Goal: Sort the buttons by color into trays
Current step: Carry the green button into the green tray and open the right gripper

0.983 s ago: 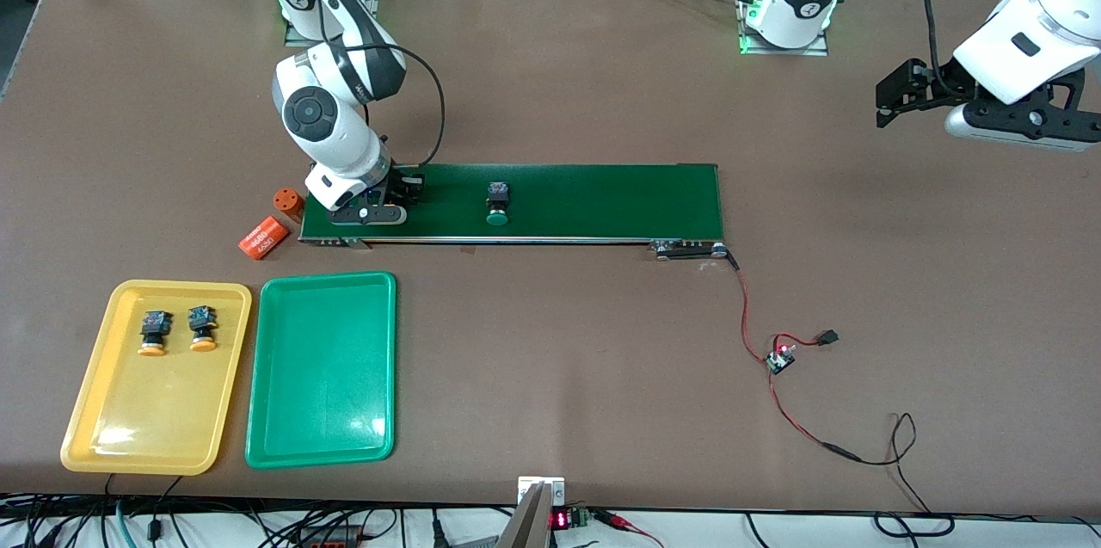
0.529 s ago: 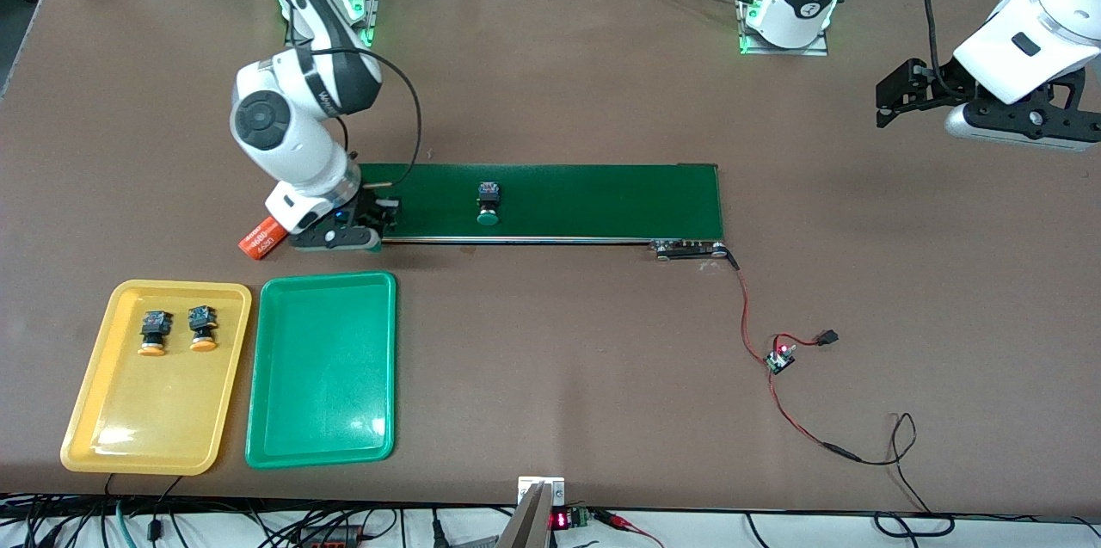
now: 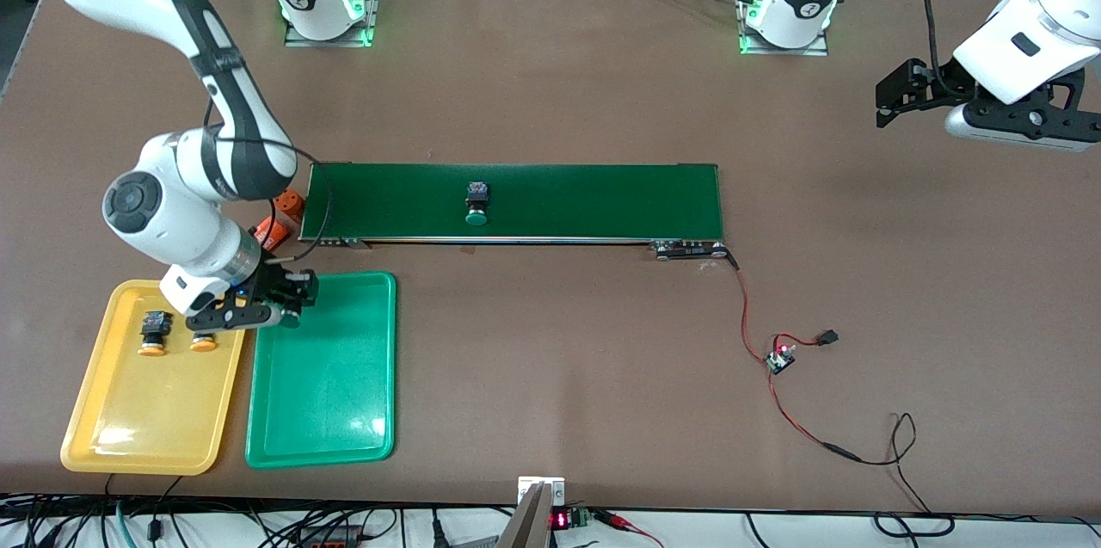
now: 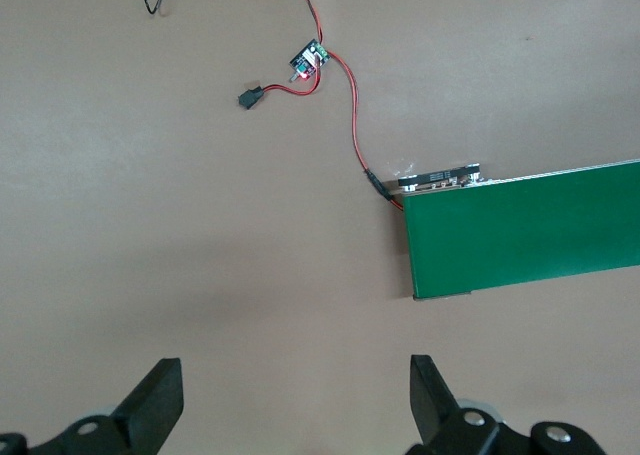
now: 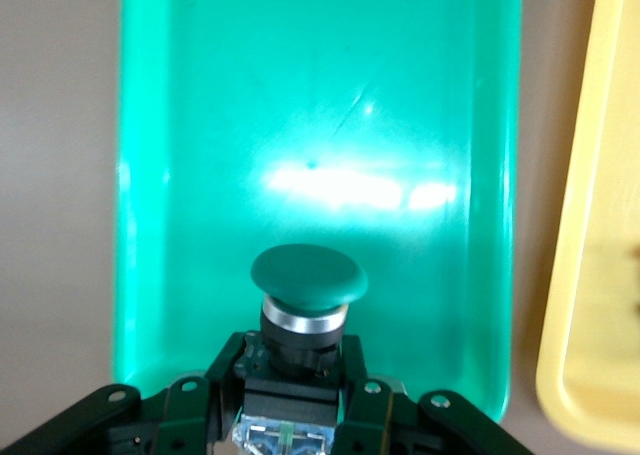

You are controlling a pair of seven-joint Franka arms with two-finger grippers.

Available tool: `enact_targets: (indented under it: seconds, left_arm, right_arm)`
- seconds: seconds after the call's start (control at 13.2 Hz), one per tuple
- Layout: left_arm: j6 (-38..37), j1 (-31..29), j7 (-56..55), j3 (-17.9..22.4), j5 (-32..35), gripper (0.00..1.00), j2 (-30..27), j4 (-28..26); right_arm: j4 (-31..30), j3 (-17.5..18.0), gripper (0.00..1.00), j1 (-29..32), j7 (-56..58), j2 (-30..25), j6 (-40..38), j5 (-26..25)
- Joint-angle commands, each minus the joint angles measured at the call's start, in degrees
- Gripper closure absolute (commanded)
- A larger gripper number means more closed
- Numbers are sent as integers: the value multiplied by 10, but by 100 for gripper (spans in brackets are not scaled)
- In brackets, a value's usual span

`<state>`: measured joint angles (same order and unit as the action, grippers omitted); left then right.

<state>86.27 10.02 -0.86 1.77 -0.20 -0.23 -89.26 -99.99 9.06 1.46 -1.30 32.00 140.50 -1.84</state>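
Buttons: 4 total, small push-button switches w/ black-blue block bodies & round caps. 2 yellow-orange-capped buttons [image 3: 153, 333] [image 3: 204, 341] lying side by side in shallow yellow plastic tray w/ rounded corners [image 3: 129, 436]; 1 green-capped button on belt [image 3: 476, 202], lying mid-length on long dark-green matte conveyor belt [image 3: 602, 200]; 1 green-capped held button [image 5: 303, 305], w/ silver collar under domed cap, pinched by block body in right gripper [image 3: 275, 307].

Trays: 2, yellow & glossy green plastic tray [image 3: 327, 393], side by side at right arm's end of table, nearer front camera than belt. Right gripper closed down on held button, hanging over green tray's end nearest belt, beside yellow tray.

Orange cylinders w/ white print [image 3: 291, 202]: 2, partly hidden by right arm, just off belt end.

Left gripper [image 4: 290, 395]: fingers wide apart, holding nothing, waiting up over bare brown table at left arm's end.

Right wrist view alone shows held button's cap, collar & glare on green tray floor; front view barely shows it. Left wrist view shows belt end, red-black wires [image 4: 350, 115] & small circuit board [image 4: 308, 57].
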Motion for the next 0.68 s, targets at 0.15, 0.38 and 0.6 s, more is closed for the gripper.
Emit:
enact_targets:
  seconds: [0.15,0.38,0.6]
  left_arm:
    - [-17,0,4,2,12,0,11,24]
    - [-17,0,4,2,13,0,11,24]
    - [-22,2,2,-1,12,0,11,24]
  right_arm:
    - [25,-9,93,18,3,56,30,-69]
    - [26,-15,51,18,2,65,42,-68]
    - [23,-48,11,-14,-7,60,42,-62]
